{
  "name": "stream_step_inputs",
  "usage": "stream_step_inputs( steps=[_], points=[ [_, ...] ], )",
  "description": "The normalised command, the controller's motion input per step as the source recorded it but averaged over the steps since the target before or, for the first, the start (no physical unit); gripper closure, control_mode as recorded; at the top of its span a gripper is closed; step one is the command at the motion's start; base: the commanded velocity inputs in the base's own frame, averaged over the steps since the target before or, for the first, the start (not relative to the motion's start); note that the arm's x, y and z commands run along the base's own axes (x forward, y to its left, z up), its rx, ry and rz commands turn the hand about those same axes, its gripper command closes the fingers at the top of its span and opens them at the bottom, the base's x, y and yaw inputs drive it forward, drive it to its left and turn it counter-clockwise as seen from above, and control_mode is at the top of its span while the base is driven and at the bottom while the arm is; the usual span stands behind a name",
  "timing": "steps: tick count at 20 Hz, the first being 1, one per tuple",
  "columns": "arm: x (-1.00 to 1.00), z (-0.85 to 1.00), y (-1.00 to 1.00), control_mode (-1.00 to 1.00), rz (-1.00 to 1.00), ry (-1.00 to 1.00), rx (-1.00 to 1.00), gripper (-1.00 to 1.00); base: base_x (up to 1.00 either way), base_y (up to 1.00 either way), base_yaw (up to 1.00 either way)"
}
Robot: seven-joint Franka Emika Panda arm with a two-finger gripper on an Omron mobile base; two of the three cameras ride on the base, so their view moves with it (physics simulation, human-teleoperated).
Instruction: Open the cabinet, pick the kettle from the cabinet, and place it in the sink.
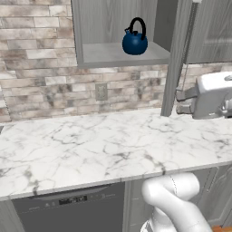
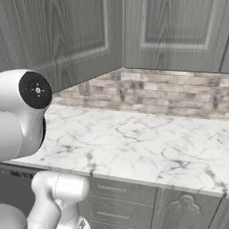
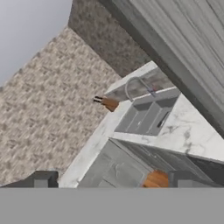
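The cabinet (image 1: pixel 113 53) on the wall stands open, its door (image 1: pixel 176 54) swung out edge-on toward me. On its grey shelf sits the dark-blue kettle (image 1: pixel 135 41), upright, with its black loop handle up. My gripper (image 1: pixel 183 102) hovers over the counter just right of the door's lower edge, below and to the right of the kettle, jaws open and nothing between them. In the right base view the open door (image 2: pixel 62 40) faces the camera. The hand view is rolled and looks past the gripper (image 3: pixel 113 179) to the sink (image 3: pixel 144 117) and its faucet (image 3: pixel 136 87).
A white marble counter (image 1: pixel 90 145) runs below the cabinet, with a brick backsplash and an outlet (image 1: pixel 101 91). A dishwasher front (image 1: pixel 68 208) is under the counter. Closed wall cabinets (image 2: pixel 179 31) hang to the right. A brown knife block stands beside the sink.
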Motion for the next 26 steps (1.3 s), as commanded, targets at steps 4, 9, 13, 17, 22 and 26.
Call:
stream_step_inputs(
  steps=[4,9,13,17,22,26],
  points=[
    [0.28,-0.15,0.45,-1.0,-0.21,0.26,0.0,-1.0,0.0,0.0,0.0],
    [0.29,-0.01,0.26,-1.0,-0.27,0.07,0.07,-1.0,0.0,0.0,0.0],
    [0.34,-0.1,0.16,-1.0,-0.34,0.1,0.07,-1.0,0.0,0.0,0.0],
    [0.38,-0.13,0.15,-1.0,-0.32,0.17,0.11,-1.0,0.0,0.0,0.0],
    [0.35,-0.01,0.14,-1.0,-0.28,0.17,0.22,-1.0,0.0,0.0,0.0],
    [0.36,0.0,0.07,-1.0,-0.29,0.11,0.25,-1.0,0.0,0.0,0.0]
  ],
)
